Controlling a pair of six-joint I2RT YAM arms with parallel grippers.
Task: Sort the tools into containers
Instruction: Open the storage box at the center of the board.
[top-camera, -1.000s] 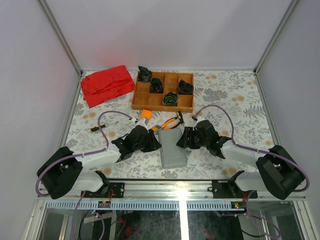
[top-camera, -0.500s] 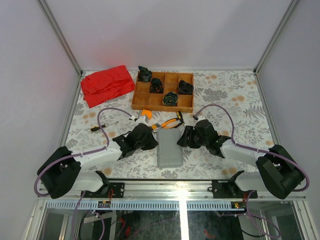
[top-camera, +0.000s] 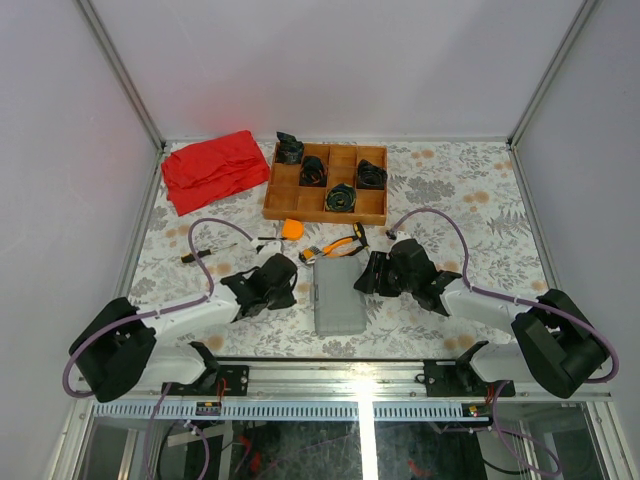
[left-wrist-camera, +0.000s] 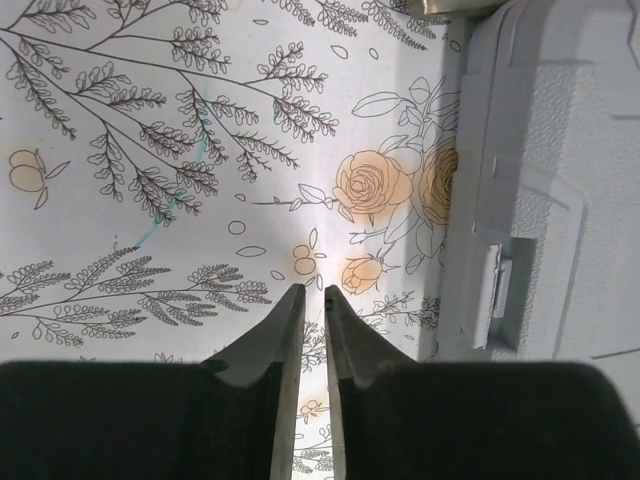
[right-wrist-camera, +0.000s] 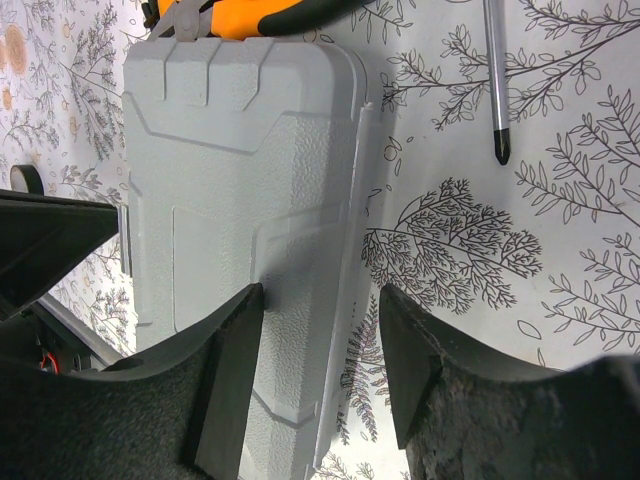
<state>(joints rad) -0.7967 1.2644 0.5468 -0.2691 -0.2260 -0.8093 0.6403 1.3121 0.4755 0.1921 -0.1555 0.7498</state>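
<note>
Grey case (top-camera: 338, 297) now flat & shut mid-table (top-camera: 450, 200), just below pliers (top-camera: 340, 243); needs opening, nothing sorted yet. Left claw (left-wrist-camera: 312, 292) backed off left, near-closed, empty. Right claw (right-wrist-camera: 320, 290) wide, straddling case's rt edge.

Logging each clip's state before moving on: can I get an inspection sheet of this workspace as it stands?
Surface: floral cloth lying flat over the table.
Job's things: grey case closed, flat between the arms; orange-handled pliers at its far end; orange tape measure and screwdriver loose to the left; second screwdriver right of the case.
Clutter: red cloth; wooden tray holding black coiled bundles.
Grippers: left tool shut, empty, over the cloth beside the case; right tool open, straddling the case's edge.
Cables: purple cables looping from each arm.
Surroundings: white walls; metal frame bars and front rail.
</note>
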